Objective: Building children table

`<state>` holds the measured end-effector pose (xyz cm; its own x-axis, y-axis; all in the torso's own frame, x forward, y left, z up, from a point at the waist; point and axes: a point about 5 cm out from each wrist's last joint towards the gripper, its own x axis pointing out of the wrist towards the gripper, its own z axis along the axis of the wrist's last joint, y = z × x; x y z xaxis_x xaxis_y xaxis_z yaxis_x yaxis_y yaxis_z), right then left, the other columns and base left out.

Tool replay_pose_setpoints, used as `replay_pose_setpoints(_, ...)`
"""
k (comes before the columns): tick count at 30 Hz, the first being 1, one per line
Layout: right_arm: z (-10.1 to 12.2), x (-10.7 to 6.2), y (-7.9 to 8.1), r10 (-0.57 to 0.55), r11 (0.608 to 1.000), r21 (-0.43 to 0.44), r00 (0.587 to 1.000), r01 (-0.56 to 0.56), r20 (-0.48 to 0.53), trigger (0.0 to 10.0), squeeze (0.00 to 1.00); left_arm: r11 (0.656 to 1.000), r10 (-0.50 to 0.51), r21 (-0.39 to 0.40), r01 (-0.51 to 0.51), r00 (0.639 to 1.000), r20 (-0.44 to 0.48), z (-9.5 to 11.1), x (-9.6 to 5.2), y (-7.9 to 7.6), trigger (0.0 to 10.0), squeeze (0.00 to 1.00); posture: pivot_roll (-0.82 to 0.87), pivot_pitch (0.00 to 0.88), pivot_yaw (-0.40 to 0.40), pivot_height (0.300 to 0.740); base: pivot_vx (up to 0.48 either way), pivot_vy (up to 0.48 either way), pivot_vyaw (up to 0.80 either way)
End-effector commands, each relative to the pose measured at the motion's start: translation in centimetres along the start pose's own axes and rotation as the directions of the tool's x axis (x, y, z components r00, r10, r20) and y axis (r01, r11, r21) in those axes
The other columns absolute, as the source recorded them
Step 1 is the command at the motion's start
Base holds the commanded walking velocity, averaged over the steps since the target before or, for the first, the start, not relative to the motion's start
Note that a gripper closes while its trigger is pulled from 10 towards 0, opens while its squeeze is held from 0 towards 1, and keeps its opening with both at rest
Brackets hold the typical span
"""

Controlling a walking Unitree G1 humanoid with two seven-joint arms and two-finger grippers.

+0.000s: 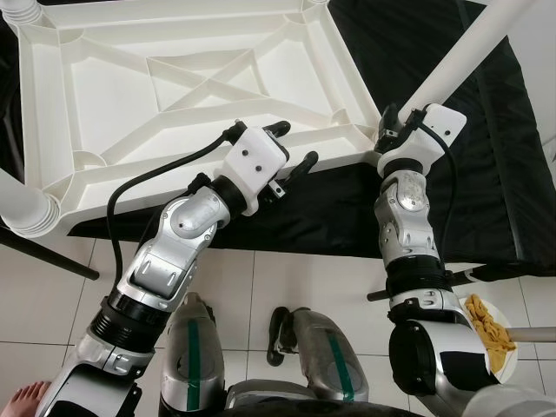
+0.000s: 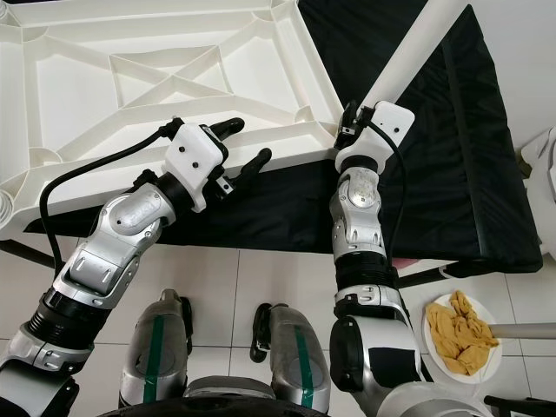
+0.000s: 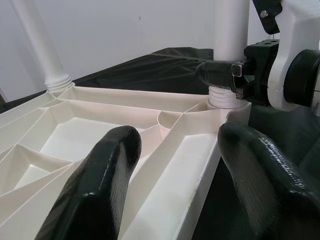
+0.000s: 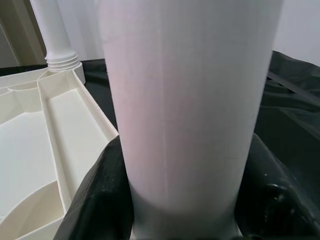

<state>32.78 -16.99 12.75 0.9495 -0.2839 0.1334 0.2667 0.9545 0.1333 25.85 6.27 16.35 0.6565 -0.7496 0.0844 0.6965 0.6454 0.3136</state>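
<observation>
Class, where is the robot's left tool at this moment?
In the left eye view, the left tool sits left of centre, its open fingers straddling the near rim of the upturned white tabletop, with the right tool gripping the white table leg at the neighbouring corner.

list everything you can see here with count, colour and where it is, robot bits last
table top: one, white, upside down with ribbed underside up, lying on the black sheet ahead.
table legs: four, white tubes standing in its corner sockets; the near right one is gripped.
black sheet: one, black, spread under the table top.
plate: one, white, on the tiled floor at the robot's right.
yellow cloth: one, yellow, crumpled on the plate.
bare foot: one, a person's, at the left edge on the tiles.
left gripper: one, black fingers open, astride the table top's near rim.
right gripper: one, black fingers shut around the near right leg just above its socket.
</observation>
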Motion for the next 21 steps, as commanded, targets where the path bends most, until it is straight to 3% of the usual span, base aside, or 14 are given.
replay_pose_setpoints(1,-1.12,-0.53,-1.31,-0.062,0.997,-0.04,0.997,0.06,-0.053,0.0,0.0,0.998,-0.056,0.002,0.056,0.998,0.006,0.25,0.03,-0.37,10.0,0.0,0.1,0.059,-0.113,0.74,0.0,0.0,0.0)
replay_pose_setpoints(3,-1.08,-0.55,-1.26,-0.065,0.997,-0.048,0.996,0.062,-0.054,0.0,0.0,0.998,-0.056,0.002,0.056,0.998,0.006,0.24,0.02,-0.38,10.0,0.0,0.1,0.059,-0.113,0.74,0.0,0.0,0.0)
replay_pose_setpoints(4,-1.07,-0.52,-1.26,-0.068,0.996,-0.056,0.996,0.065,-0.058,4.2,0.0,0.998,-0.057,0.003,0.057,0.998,0.006,0.22,0.03,-0.39,10.0,0.0,0.11,0.056,-0.113,0.74,0.0,0.0,0.0)
replay_pose_setpoints(5,-1.05,-0.48,-1.29,-0.07,0.996,-0.06,0.996,0.066,-0.059,10.0,0.0,0.998,-0.058,0.004,0.058,0.998,0.006,0.22,0.04,-0.39,10.0,0.0,0.11,0.054,-0.112,0.74,0.0,0.0,0.0)
replay_pose_setpoints(6,-1.05,-0.48,-1.29,-0.07,0.996,-0.06,0.996,0.066,-0.059,10.0,0.0,0.998,-0.058,0.004,0.058,0.998,0.006,0.22,0.04,-0.39,10.0,0.0,0.11,0.054,-0.112,0.74,0.0,0.0,0.0)
replay_pose_setpoints(7,-0.99,-0.44,-1.32,-0.074,0.996,-0.064,0.995,0.07,-0.061,10.0,0.11,0.998,-0.058,0.004,0.058,0.998,0.007,0.24,0.05,-0.38,10.0,0.0,0.11,0.054,-0.112,0.74,0.0,0.0,0.0)
replay_pose_setpoints(8,-0.92,-0.4,-1.34,-0.071,0.996,-0.057,0.996,0.068,-0.058,10.0,1.0,0.998,-0.059,0.005,0.058,0.998,0.007,0.25,0.06,-0.36,10.0,0.0,0.11,0.051,-0.112,0.74,0.0,0.0,0.0)
replay_pose_setpoints(18,-0.55,0.01,-2.02,-0.045,0.996,-0.081,0.998,0.041,-0.047,10.0,1.0,0.998,-0.058,0.005,0.058,0.998,0.005,0.19,0.04,-0.39,10.0,0.0,0.11,0.045,-0.116,0.74,0.0,0.0,0.0)
replay_pose_setpoints(19,-0.53,0.05,-2.04,-0.038,0.996,-0.082,0.998,0.034,-0.048,10.0,0.71,0.998,-0.059,0.005,0.058,0.998,0.005,0.18,0.04,-0.4,10.0,0.0,0.11,0.045,-0.116,0.74,0.0,0.0,0.0)
replay_pose_setpoints(20,-0.54,0.18,-2.01,-0.003,0.996,-0.088,0.998,-0.002,-0.055,10.0,0.0,0.998,-0.059,0.005,0.059,0.998,0.005,0.17,0.04,-0.45,10.0,0.0,0.11,0.044,-0.118,0.74,0.0,0.0,0.0)
replay_pose_setpoints(21,-0.54,0.18,-2.01,-0.003,0.996,-0.088,0.998,-0.002,-0.055,10.0,0.0,0.998,-0.059,0.005,0.059,0.998,0.005,0.17,0.04,-0.45,10.0,0.0,0.11,0.044,-0.118,0.74,0.0,0.0,0.0)
